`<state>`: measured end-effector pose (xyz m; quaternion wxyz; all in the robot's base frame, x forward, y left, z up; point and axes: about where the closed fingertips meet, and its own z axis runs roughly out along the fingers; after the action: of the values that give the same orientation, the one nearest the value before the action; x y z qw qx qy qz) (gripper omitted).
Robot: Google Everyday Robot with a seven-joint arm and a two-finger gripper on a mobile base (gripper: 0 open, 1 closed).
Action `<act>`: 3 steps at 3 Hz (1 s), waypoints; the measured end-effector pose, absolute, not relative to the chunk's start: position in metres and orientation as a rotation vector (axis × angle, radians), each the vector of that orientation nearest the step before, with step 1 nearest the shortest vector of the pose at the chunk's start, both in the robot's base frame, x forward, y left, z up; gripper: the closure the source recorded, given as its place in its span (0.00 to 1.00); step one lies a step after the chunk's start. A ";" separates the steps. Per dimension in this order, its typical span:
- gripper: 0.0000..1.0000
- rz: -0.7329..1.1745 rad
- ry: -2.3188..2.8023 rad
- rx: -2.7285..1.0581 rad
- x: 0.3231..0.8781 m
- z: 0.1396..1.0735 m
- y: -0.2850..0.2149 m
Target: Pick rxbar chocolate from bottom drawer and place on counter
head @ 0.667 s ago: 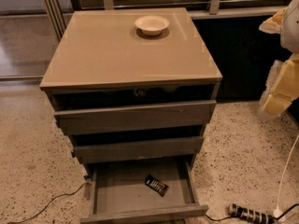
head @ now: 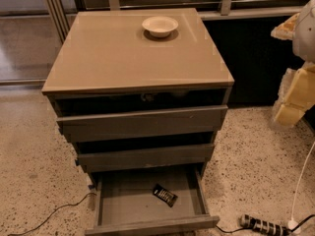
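The rxbar chocolate [head: 165, 195] is a small black wrapper bar lying flat and askew inside the pulled-out bottom drawer [head: 112, 208], right of the drawer's middle. Above the two grey drawers sits the glossy tan counter [head: 118, 58]. My gripper [head: 294, 98] shows as cream-yellow parts at the right edge of the view. It hangs higher than the counter, well right of the cabinet and far from the bar. Nothing is seen in it.
A cream-white bowl [head: 160, 26] stands near the counter's back edge. The two upper drawers [head: 142, 123] stick out slightly. A power strip [head: 263, 225] and cables lie on the speckled floor at lower right, and another cable [head: 47, 218] at lower left.
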<state>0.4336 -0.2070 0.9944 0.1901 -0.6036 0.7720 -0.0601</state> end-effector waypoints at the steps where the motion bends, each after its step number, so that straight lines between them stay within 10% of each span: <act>1: 0.00 -0.148 2.172 -1.709 0.427 0.977 -0.201; 3: 0.00 -0.098 2.170 -1.722 0.417 0.945 -0.192</act>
<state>0.4168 -0.1921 0.9449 0.1838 -0.6105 0.7696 -0.0348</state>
